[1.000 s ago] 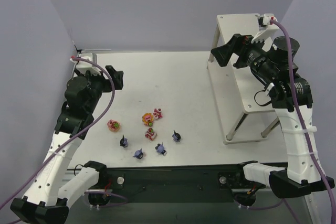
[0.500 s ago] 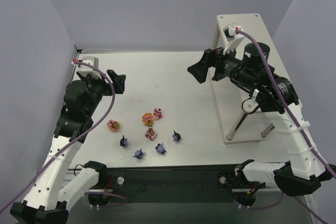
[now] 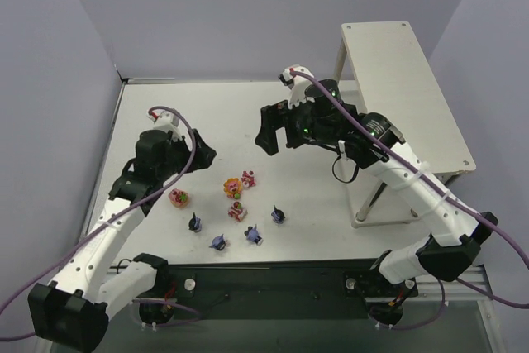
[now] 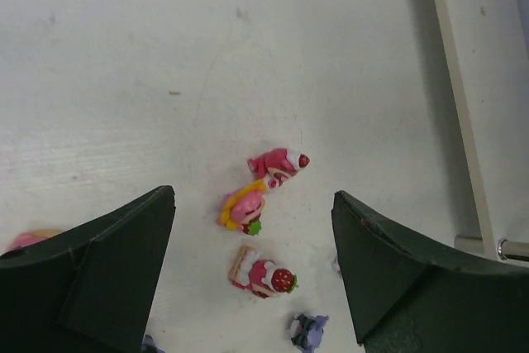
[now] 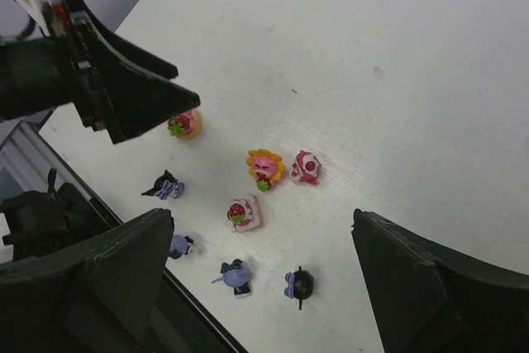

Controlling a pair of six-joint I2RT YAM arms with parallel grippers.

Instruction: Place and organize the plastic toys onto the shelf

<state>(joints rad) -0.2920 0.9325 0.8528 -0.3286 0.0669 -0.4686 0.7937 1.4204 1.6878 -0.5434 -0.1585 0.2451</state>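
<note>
Plainly, none of the eight tiny plastic toys (image 3: 232,188) has reached the off-white two-tier shelf (image 3: 397,80). Its long top board lies bare along the right edge of the white table (image 3: 215,113). The toys sit in a loose cluster close to the near edge, left of centre, with four bright ones toward the table's middle and four dark blue-purple ones nearer the edge.

The left gripper (image 3: 201,155) hovers over the far left side of the cluster, fingers spread wide with nothing between them. Its wrist view looks down on the yellow flower-shaped toy (image 4: 244,208), with the pink rounded toy (image 4: 279,163) just beside it and the strawberry-topped cake toy (image 4: 263,274) a little nearer the edge. The right gripper (image 3: 266,131) hangs above the middle of the table, equally wide and empty.

The step in hand looks like a first pick. The flower and its pink neighbour almost touch, so coming down there would likely knock one aside; the cake toy stands freer and seems the safer start. The jaws should be centred over one toy, lowered straight and closed gently on its body, since pieces this small may skid or pop out. The shelf stands on the right, so the right arm is probably better placed for delivery. The two arms should not crowd the cluster together.
</note>
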